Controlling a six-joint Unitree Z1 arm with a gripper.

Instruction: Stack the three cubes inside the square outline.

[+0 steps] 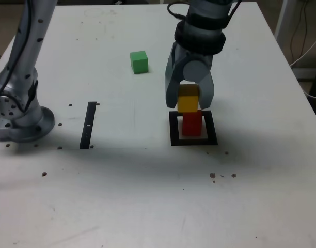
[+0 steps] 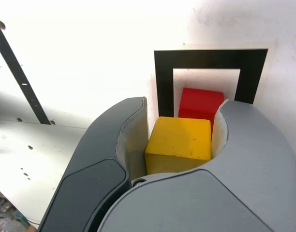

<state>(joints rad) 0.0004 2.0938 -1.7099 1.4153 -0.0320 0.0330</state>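
Note:
My gripper is shut on the yellow cube and holds it just above the red cube. That red cube stands inside the black square outline on the white table. The wrist view shows the yellow cube clamped between both grey fingers, with the red cube and the square outline beyond it. Whether yellow touches red I cannot tell. The green cube lies alone on the table, toward the exterior view's upper left of the outline.
A narrow black strip lies on the table to the exterior view's left of the outline; it also shows as a black strip in the wrist view. The arm's grey base stands at the exterior view's left edge. Small dark specks dot the tabletop.

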